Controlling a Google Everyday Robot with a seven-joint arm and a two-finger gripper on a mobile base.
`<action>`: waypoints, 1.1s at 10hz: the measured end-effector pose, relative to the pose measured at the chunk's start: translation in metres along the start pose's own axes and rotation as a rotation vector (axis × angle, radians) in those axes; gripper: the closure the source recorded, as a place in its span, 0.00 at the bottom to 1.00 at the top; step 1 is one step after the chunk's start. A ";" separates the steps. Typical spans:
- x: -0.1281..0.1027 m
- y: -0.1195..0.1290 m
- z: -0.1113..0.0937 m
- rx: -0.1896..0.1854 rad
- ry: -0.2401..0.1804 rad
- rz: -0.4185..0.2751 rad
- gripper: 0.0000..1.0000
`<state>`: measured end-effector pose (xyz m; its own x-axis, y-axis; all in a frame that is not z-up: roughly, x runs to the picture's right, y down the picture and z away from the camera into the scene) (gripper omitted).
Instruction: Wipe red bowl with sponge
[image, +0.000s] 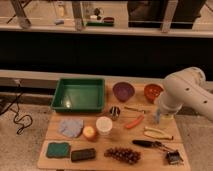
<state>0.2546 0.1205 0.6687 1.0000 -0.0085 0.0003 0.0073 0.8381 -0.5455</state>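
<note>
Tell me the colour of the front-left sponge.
The sponge is teal green, in camera view; the gripper is at right, near the red bowl.

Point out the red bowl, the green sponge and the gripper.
red bowl (152, 95), camera view, front wall.
green sponge (58, 149), camera view, top face.
gripper (164, 116), camera view, its lower tip, front-right of the bowl.

We look down from a raised spot before the wooden table, facing across it toward the dark wall and railings behind. At middling range the whole tabletop fits. The white arm enters at the view's right, its gripper just below the red bowl.
</note>
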 end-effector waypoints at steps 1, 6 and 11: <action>-0.014 0.005 -0.002 0.001 -0.009 -0.031 0.20; -0.076 0.028 -0.005 -0.011 -0.074 -0.148 0.20; -0.133 0.053 -0.001 -0.031 -0.118 -0.245 0.20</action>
<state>0.1218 0.1654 0.6387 0.9620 -0.1434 0.2323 0.2505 0.8018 -0.5426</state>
